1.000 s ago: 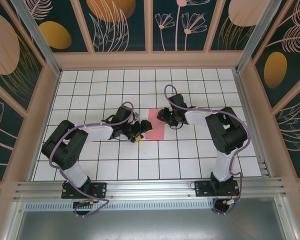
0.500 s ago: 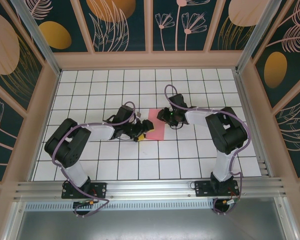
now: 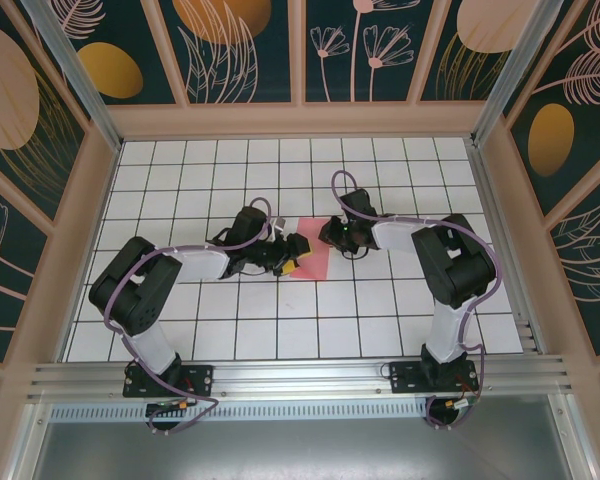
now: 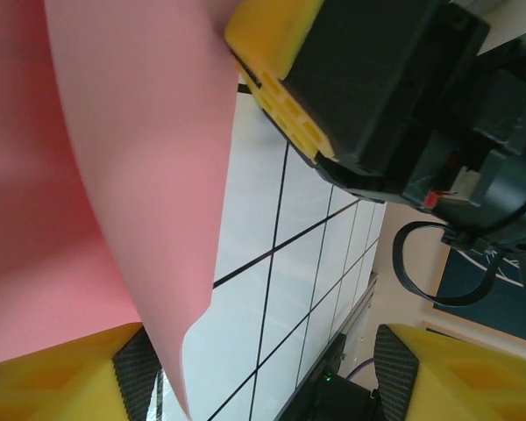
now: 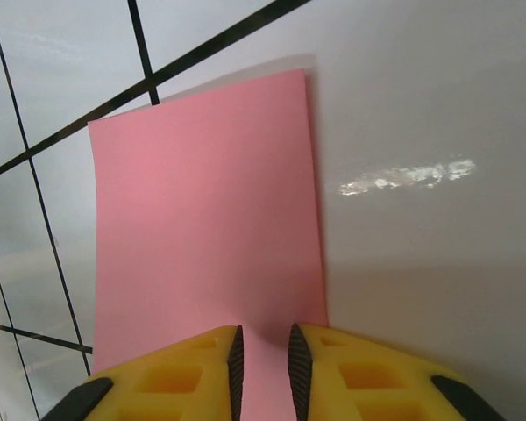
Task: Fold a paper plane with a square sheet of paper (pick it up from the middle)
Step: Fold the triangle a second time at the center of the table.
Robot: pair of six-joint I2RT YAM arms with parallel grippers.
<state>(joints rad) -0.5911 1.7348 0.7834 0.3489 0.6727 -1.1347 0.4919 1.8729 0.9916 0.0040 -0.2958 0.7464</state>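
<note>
The square sheet of paper (image 3: 311, 252) lies mid-table (image 3: 380, 320) on the white grid, between the two arms. The right gripper (image 5: 263, 351) has its yellow fingers nearly pressed together, closing over the near edge of the pink sheet, which lies flat ahead of it. The left gripper (image 4: 263, 373) is spread wide at the sheet's opposite side, where a pink edge curls up between its fingers (image 4: 61, 373).

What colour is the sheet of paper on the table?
Plain pink, with no print; the square sheet of paper shows best in the right wrist view.
</note>
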